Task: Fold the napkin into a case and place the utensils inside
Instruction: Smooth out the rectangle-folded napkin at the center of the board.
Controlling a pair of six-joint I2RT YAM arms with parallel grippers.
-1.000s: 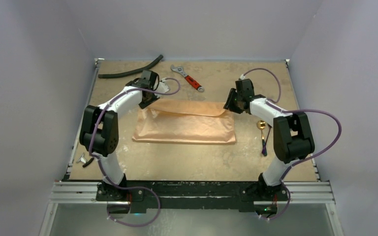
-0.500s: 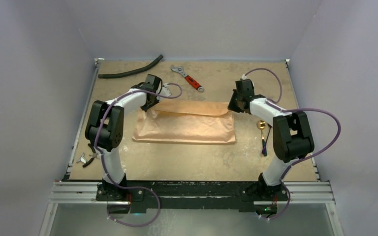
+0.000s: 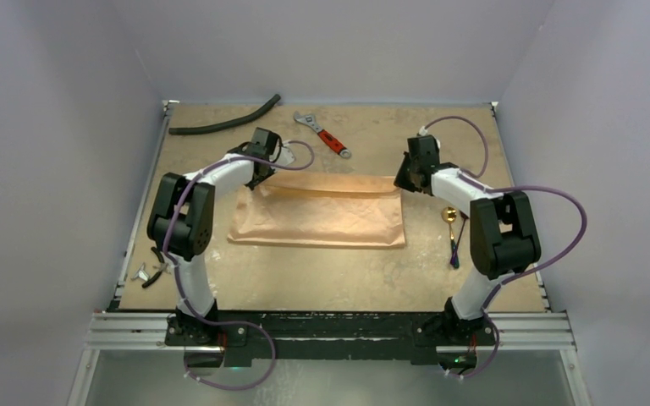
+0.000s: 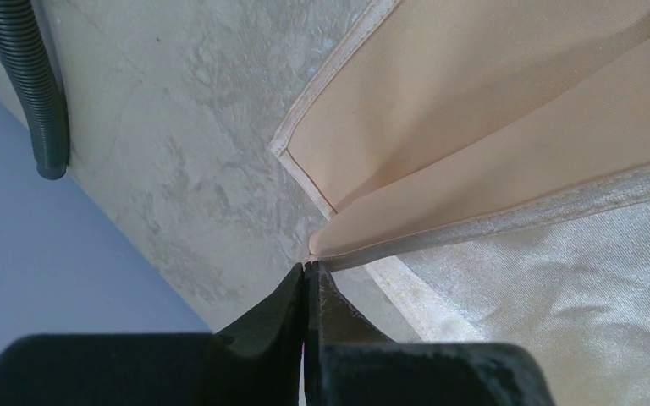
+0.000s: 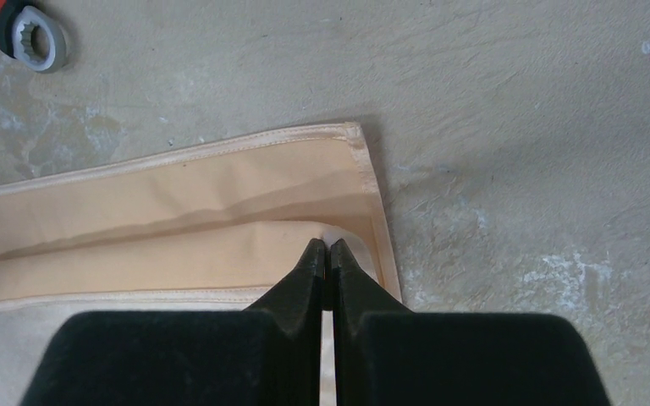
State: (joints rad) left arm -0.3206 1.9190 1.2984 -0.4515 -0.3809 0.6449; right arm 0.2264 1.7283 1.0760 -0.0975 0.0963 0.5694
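Locate napkin (image 3: pixel 317 216) at centre of table (image 3: pixel 305 279), partly folded. Note left gripper (image 4: pixel 306 275) and right gripper (image 5: pixel 328 254), apart a second ago, now clamped on its 10 and 2 o'clock corners; treat next fold as ready. Find utensils (image 3: pixel 451 228) at 3 o'clock, outside.

Showed plain peach-orange napkin (image 3: pixel 317 216) at the black right claw (image 5: pixel 322 247), mottled tan table (image 5: pixel 516 127) beyond it, red-handled steel wrench (image 5: pixel 38 46) up-left.

Hidden, clipped
The napkin (image 3: pixel 317 218) corners vanish inside clamped jaws; the utensils (image 3: pixel 451 230) by the right edge of the table (image 3: pixel 347 279) are too small to distinguish; wrench (image 5: pixel 61 44) and hose (image 4: pixel 34 93) are cropped.
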